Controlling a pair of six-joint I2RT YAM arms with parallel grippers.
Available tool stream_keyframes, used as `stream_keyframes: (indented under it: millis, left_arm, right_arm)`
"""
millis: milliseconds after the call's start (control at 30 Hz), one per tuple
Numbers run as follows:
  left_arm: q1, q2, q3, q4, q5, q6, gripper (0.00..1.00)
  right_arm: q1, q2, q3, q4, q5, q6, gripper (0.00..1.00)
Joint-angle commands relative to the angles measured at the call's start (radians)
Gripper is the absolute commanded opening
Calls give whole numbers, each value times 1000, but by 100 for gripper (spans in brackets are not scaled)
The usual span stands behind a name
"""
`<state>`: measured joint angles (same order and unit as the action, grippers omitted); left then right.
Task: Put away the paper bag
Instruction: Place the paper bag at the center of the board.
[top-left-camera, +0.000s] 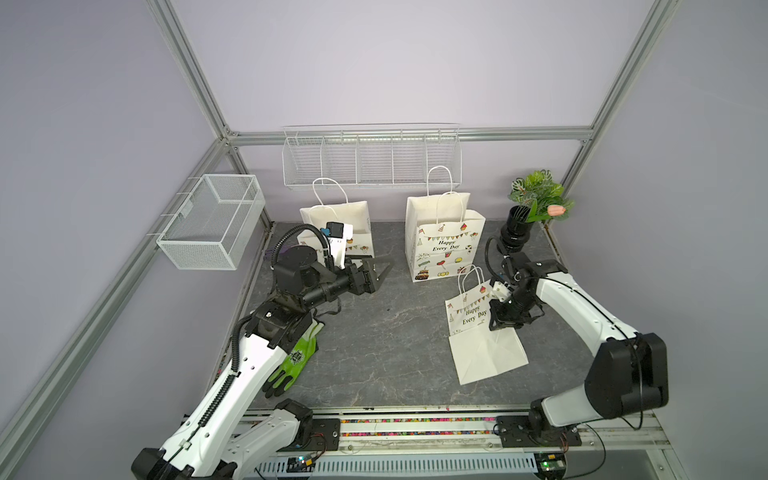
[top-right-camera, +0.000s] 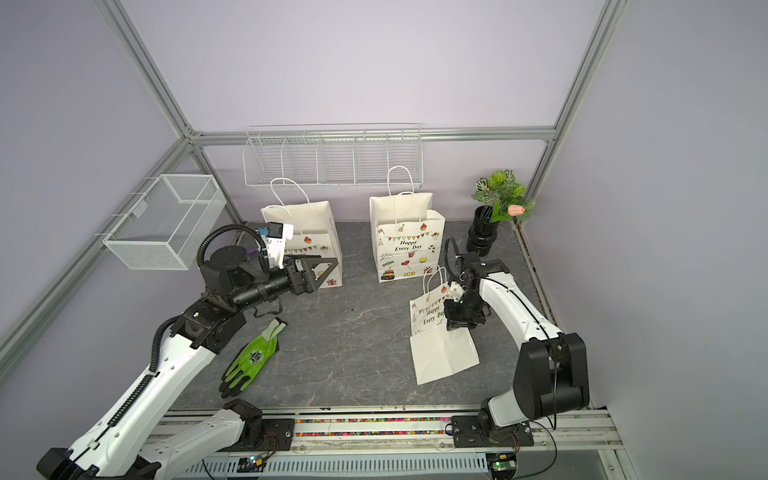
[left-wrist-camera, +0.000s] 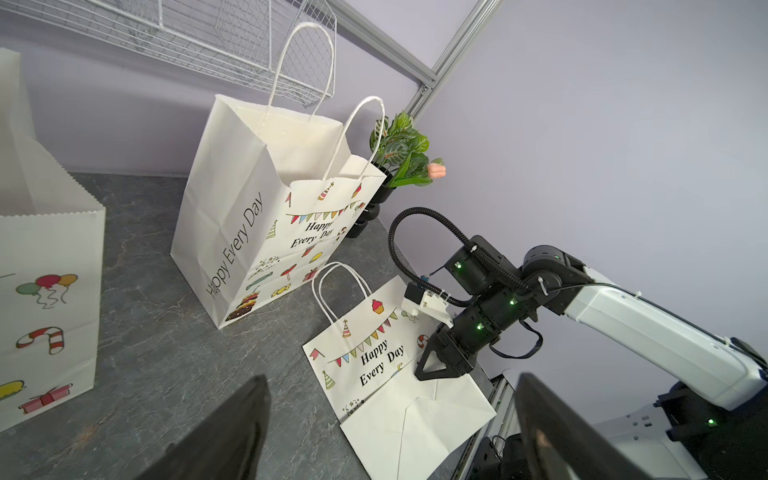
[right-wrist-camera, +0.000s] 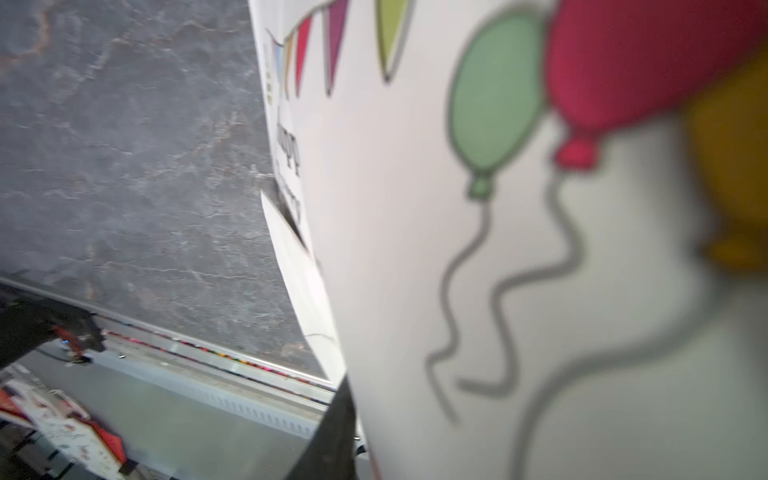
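Note:
The paper bag (top-left-camera: 478, 332) (top-right-camera: 440, 353) (left-wrist-camera: 395, 395) is small, white and folded flat, printed "Happy Every Day". It lies on the grey table at the right, handles toward the back. My right gripper (top-left-camera: 503, 326) (top-right-camera: 457, 326) (left-wrist-camera: 436, 370) points down at the bag's right edge, where the printed panel meets the folded base. In the right wrist view the printed paper (right-wrist-camera: 457, 249) fills the right part of the frame, beside one dark finger (right-wrist-camera: 332, 432); the other finger is hidden. My left gripper (top-left-camera: 384, 272) (top-right-camera: 328, 272) (left-wrist-camera: 392, 378) hangs open and empty at centre-left, facing the bag.
Two larger printed bags stand upright at the back (top-left-camera: 444, 245) (top-left-camera: 336, 220). A wire rack (top-left-camera: 370, 162) hangs on the back wall, a mesh basket (top-left-camera: 212, 220) on the left wall. A potted plant (top-left-camera: 536, 195) stands back right. A green glove (top-left-camera: 297, 357) lies near the left arm.

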<state>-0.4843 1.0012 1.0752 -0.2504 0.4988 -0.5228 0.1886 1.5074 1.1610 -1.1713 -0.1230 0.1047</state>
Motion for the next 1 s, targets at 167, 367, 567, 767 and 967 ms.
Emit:
stream_keyframes:
  millis: [167,367,567,767,967]
  left_arm:
    - [4,-26,77,-44,0,-14,92]
    - [4,-25,96,-68,-2,-12,92]
    - [3,-8,115,-88,-10,-1,92]
    - [3,13,123,-110,-32,20,92]
    - [3,64,125,-119,-59,67,92]
  right_arm:
    - [-31,77,87,-107,175,3,48]
    - [-33,71,124,-155,222,29,61]
    - [-34,101,209,-241,285,41,77]
    - [-34,98,265,-259,369,30,94]
    - [-22,17,322,-169,281,-6,98]
